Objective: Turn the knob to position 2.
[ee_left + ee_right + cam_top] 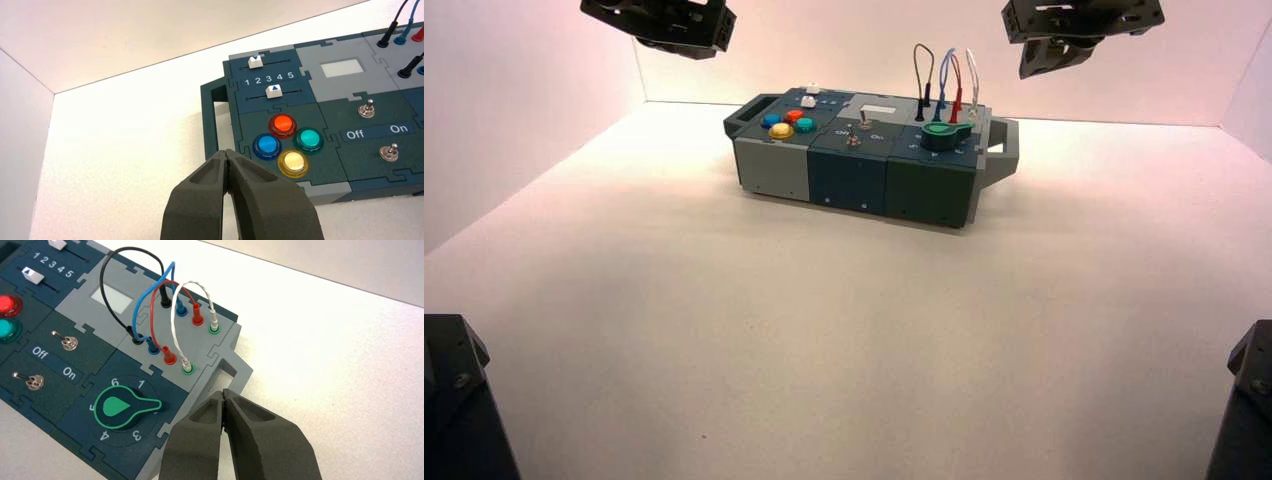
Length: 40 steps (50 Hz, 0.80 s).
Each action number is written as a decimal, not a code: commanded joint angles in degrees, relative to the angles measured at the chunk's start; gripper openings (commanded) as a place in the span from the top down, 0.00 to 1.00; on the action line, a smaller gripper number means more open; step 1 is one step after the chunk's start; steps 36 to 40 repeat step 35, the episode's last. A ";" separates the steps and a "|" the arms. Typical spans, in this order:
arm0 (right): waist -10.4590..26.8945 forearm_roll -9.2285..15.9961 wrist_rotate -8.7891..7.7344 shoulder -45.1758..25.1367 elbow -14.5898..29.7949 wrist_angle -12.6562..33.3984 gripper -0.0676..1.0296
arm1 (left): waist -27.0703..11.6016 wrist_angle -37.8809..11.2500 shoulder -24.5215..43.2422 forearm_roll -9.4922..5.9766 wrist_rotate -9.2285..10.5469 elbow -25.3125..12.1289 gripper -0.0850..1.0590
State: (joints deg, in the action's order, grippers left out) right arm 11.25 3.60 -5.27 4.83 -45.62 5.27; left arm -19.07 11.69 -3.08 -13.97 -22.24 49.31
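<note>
The knob (120, 408) is green with a teardrop pointer and sits on the dark teal end section of the box (854, 175). In the right wrist view its pointer tip lies between the printed 1 and 3. In the high view the knob (945, 132) is at the box's right end. My right gripper (223, 391) is shut on nothing and hovers above the box's right handle, apart from the knob. My left gripper (226, 152), also shut and empty, hangs to the left of the box's left handle. Both grippers are held low near the back wall: left (686, 42), right (1046, 58).
The box also carries coloured push buttons (287, 143), two metal toggle switches (367, 109) by "Off"/"On" lettering, two white sliders (273, 91) around a 1–5 scale, and looped wires (170, 315) plugged in behind the knob. White walls enclose the table (824, 330).
</note>
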 commanded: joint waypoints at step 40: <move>-0.18 0.44 0.09 0.00 -0.09 -2.11 0.96 | 0.26 2.29 -0.18 0.18 -0.09 -0.62 0.95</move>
